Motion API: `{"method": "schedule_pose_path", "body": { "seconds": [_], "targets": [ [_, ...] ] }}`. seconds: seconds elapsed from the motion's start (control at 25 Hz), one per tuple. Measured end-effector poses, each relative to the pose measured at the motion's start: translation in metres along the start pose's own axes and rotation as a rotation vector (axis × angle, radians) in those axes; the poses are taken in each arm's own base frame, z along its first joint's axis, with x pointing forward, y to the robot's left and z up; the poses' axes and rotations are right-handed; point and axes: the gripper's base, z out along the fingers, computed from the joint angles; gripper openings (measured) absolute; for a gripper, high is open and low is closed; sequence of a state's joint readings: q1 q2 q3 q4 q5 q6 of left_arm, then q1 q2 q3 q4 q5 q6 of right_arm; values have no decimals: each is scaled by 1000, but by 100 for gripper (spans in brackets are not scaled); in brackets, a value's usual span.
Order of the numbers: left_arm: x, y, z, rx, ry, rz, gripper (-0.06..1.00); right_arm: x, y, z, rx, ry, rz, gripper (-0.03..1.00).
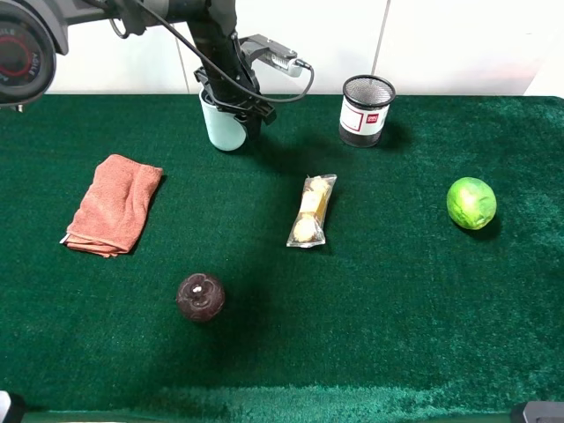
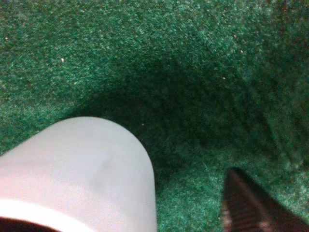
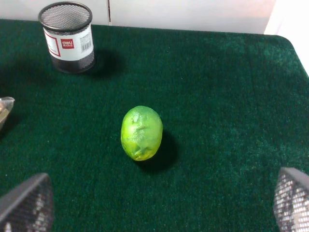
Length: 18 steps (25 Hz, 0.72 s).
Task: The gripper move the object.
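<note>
**Cup wall straddled, not clamped**

The cup (image 1: 222, 130) is stood upright at the table's (image 1: 397, 308) back left. The left gripper (image 1: 236, 106) is spread astride its wall, one finger (image 2: 246, 203) seen clear of it. The right gripper (image 3: 159, 198) is held wide apart.

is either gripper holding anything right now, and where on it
Nothing yet, it seems: the left gripper is astride the cup wall below the rim, one finger clear of it. The right gripper is open, empty.

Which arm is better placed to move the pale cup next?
Left. The left gripper is at the cup; the right gripper hangs open facing the green fruit, far from the cup.
</note>
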State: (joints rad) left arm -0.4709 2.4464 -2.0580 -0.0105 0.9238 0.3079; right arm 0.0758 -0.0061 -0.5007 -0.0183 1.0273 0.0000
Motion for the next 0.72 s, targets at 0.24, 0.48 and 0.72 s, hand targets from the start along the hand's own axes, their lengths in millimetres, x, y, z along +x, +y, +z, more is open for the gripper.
{"method": "schedule_pose_path", "body": {
  "seconds": [0.24, 0.48, 0.72],
  "targets": [
    [0, 0, 0, 0, 0, 0, 21, 0, 0, 0, 0, 0, 0, 70],
    [-1, 1, -1, -5, -2, 3, 10, 0, 0, 0, 0, 0, 0, 70],
    [-1, 1, -1, -5, -2, 3, 10, 0, 0, 0, 0, 0, 0, 70]
  ]
}}
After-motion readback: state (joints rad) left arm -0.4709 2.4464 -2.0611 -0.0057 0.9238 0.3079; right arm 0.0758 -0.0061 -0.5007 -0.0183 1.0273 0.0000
